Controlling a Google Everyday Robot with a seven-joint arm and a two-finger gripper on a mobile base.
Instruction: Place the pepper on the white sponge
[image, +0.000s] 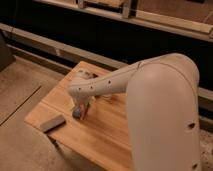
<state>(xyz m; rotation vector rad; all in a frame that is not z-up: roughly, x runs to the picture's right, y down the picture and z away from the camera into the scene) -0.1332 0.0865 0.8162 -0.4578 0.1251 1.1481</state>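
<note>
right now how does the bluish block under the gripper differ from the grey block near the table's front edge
The white sponge is small, squarish and bluish; the grey block is longer, flatter and plain grey. The white sponge sits below the gripper, partly hidden by it, with an orange-red bit, likely the pepper, beside it; the grey block lies apart, fully visible. Both rest on the wooden table.

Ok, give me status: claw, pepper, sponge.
Claw above the table, over the white sponge. Pepper below the claw, against the sponge; release not confirmed. Grey block lies apart, out of the way.
</note>
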